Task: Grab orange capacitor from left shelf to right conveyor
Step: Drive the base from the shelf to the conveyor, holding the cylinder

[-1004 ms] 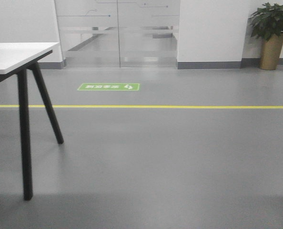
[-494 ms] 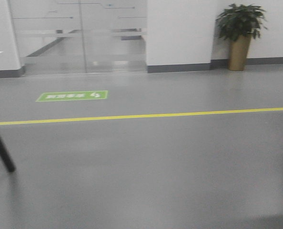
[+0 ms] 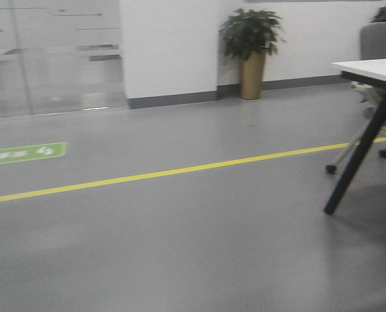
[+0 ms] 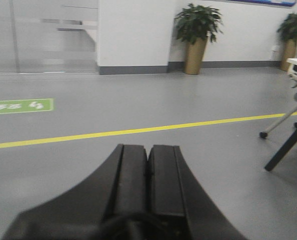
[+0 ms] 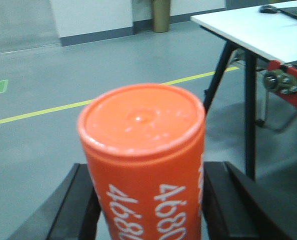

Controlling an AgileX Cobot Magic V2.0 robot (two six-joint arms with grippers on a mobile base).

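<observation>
Between the black fingers of the right gripper stands the orange capacitor, upright, its flat cap towards the wrist camera and white "4680" running down its side. The fingers press on it from either side, so it is held, off any surface. The left gripper has its two pads pressed flat together with nothing between them; it is idle and pointed out over bare floor. The left shelf is not in any view. The front camera shows only open grey floor crossed by a yellow line, a green floor sign at the left edge, a potted plant against the far wall, and a white table with a black leg coming in from the right. In the right wrist view, just past that table, is what I take for the right conveyor: only a strip of glossy red frame with a metal fitting. The belt itself is out of frame. My reading is that the pick is done and the carry is under way. Left to do: bring the base up to the conveyor, reach the right arm over the belt, lower the capacitor, open the fingers and draw back. Whether anything is on the belt yet cannot be told.
</observation>
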